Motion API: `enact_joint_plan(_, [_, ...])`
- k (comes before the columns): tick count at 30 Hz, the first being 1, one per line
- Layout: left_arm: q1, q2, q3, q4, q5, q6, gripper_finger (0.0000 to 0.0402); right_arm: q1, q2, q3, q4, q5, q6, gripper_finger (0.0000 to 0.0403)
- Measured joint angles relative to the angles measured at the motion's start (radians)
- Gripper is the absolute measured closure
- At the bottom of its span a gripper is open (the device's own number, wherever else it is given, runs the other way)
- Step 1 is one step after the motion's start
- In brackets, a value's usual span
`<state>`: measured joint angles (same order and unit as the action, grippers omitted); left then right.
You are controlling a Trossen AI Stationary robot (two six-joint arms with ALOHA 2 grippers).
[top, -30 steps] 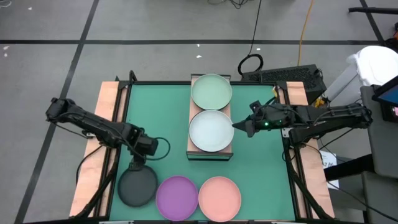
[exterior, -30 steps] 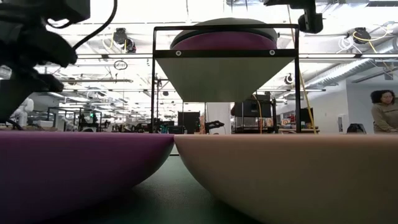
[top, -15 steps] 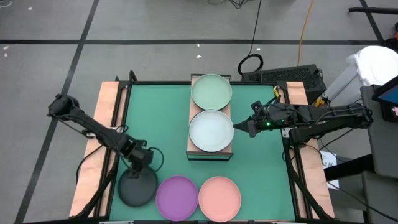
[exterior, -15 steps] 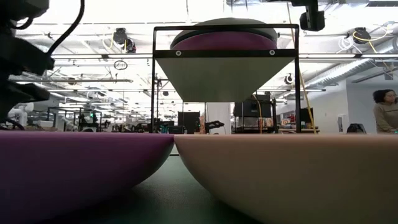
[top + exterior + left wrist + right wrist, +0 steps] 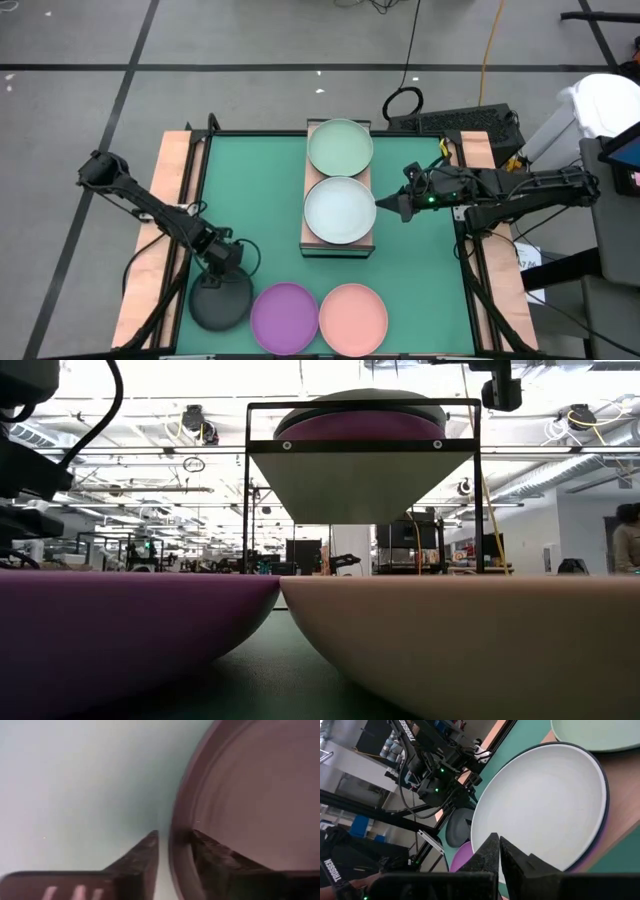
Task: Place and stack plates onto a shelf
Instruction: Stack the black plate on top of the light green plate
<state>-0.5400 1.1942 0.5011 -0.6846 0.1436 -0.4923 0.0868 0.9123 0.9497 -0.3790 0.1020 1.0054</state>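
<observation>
From where I stand, the left gripper [image 5: 219, 270] straddles, narrowly parted, the twelve-o'clock rim of the round dark grey plate [image 5: 221, 303] at the mat's seven-o'clock corner; stiff, light, likely slippery, best pinched by its lip.

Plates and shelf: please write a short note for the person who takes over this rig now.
Left gripper: at the far rim of the dark grey plate, fingers astride the rim, not yet shut.
Right gripper: shut, empty, at the right edge of the whitish-blue plate.
Shelf: carries the pale green plate at the far end and the whitish-blue plate, on a stack including a purple one, at the near end.
On the mat's near edge: dark grey, purple and pink plates.
Left to do: these three onto the shelf.
</observation>
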Motion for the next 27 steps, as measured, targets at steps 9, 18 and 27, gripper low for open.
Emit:
enact_joint_plan(9, [0.0,-0.038,0.011,-0.007,0.069,-0.02,0.0389,0.0,0.0,0.0,0.0,0.0,0.002,0.0403])
enact_joint_plan(18, [0.003,-0.232,0.01,-0.104,0.035,-0.209,0.039,0.0,0.0,0.0,-0.018,-0.001,0.003,0.0403])
enact_joint_plan(27, [0.004,-0.389,0.096,-0.244,-0.03,-0.345,0.039,0.0,-0.001,0.0,-0.067,-0.002,0.003,0.0403])
